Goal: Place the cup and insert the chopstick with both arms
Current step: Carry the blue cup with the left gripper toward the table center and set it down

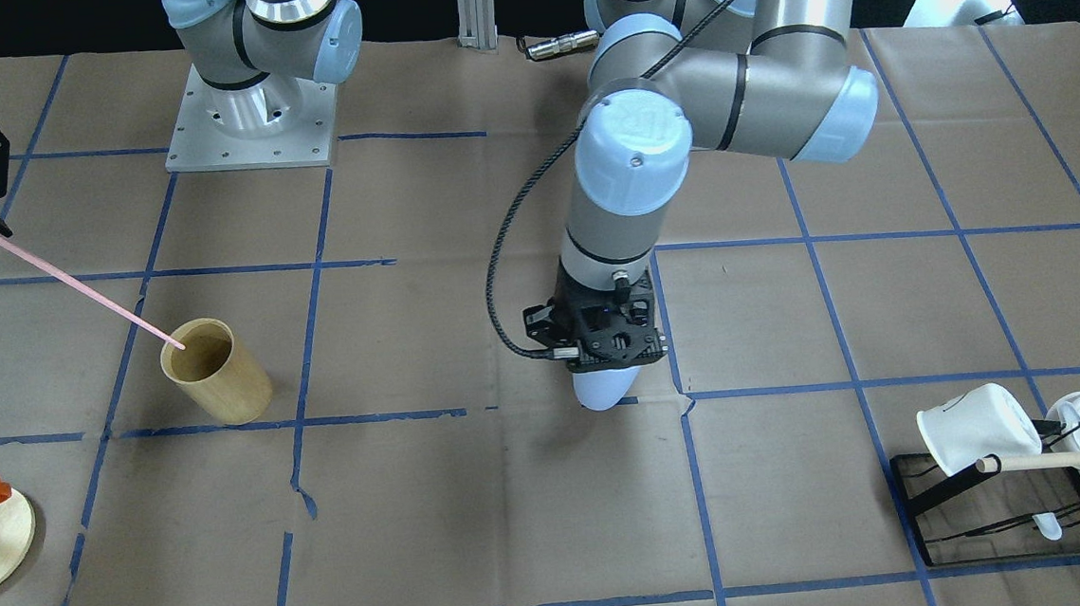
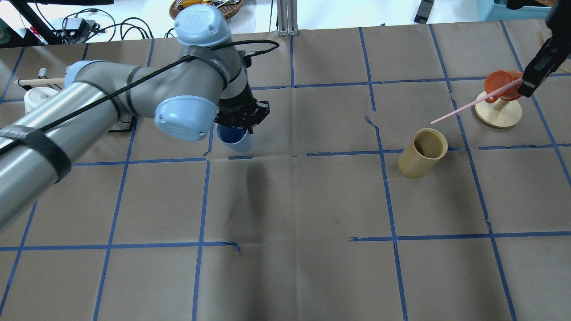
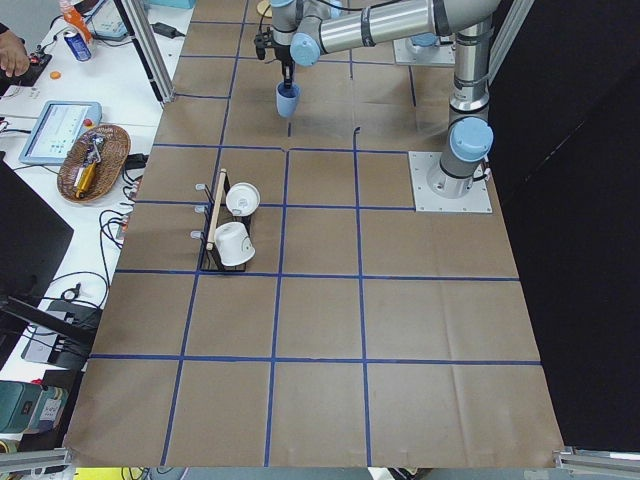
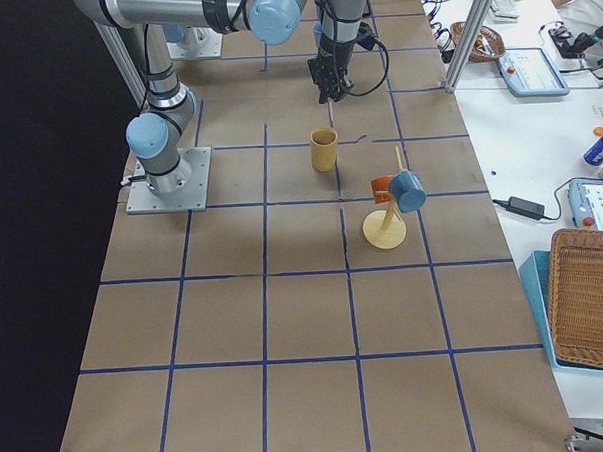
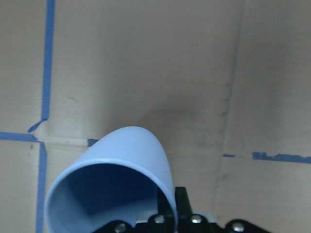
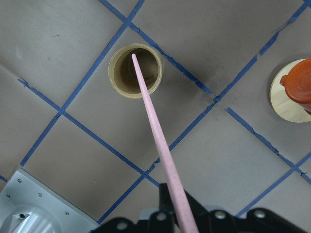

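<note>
My left gripper (image 1: 612, 353) is shut on the rim of the light-blue cup (image 1: 606, 389) and holds it above the middle of the table. The cup also shows in the overhead view (image 2: 234, 136) and the left wrist view (image 5: 126, 160), its mouth toward the camera. My right gripper (image 2: 530, 84) is shut on the top end of the pink chopstick (image 2: 473, 104), which slants down. In the right wrist view the chopstick (image 6: 155, 131) has its tip over the mouth of the tan wooden cylinder (image 6: 135, 71). I cannot tell whether the tip is inside.
The wooden cylinder (image 2: 423, 152) stands upright on the robot's right half. Beyond it is a round wooden stand (image 2: 498, 113) with an orange cup (image 2: 499, 82). A black rack (image 1: 1001, 504) with white mugs (image 1: 976, 425) and a wooden rod is at the far left.
</note>
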### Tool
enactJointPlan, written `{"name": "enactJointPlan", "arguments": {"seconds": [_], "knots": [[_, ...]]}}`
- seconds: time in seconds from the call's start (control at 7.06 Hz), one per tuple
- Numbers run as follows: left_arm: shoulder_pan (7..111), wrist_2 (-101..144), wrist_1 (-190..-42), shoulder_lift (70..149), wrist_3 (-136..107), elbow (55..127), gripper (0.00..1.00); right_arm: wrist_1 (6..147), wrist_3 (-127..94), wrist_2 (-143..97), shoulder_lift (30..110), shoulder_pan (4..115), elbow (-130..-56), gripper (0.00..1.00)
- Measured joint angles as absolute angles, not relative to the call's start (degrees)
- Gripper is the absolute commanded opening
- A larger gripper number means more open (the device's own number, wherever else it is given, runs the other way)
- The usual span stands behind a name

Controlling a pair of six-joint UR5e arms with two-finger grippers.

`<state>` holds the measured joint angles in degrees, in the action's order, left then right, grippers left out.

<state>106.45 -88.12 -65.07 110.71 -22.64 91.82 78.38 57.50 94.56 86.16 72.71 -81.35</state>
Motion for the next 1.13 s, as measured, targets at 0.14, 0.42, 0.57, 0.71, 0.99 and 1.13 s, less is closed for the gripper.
{"name": "enactJointPlan", "arguments": {"seconds": [0.14, 0.42, 0.57, 0.71, 0.99, 1.13], "knots": [[109.7, -88.6, -65.6, 114.4, -26.2, 88.3, 0.0, 78.4, 57.6, 94.6, 86.1, 72.7, -81.4, 0.02], [112.0, -88.4, -66.3, 118.1, -28.4, 86.0, 0.01, 78.5, 57.7, 94.6, 86.0, 72.7, -81.5, 0.02], [112.6, -88.2, -66.2, 119.6, -28.5, 85.3, 0.2, 78.5, 57.7, 94.5, 85.9, 72.7, -81.6, 0.02], [113.4, -88.1, -66.1, 120.6, -28.4, 84.8, 0.99, 78.5, 57.7, 94.5, 85.8, 72.7, -81.8, 0.02], [114.0, -88.0, -66.2, 120.8, -28.3, 84.4, 1.0, 78.7, 57.7, 94.5, 85.7, 72.7, -82.0, 0.01], [114.0, -87.5, -67.0, 119.8, -28.1, 84.3, 1.0, 79.3, 57.7, 94.5, 85.7, 72.7, -81.8, 0.01]]}}
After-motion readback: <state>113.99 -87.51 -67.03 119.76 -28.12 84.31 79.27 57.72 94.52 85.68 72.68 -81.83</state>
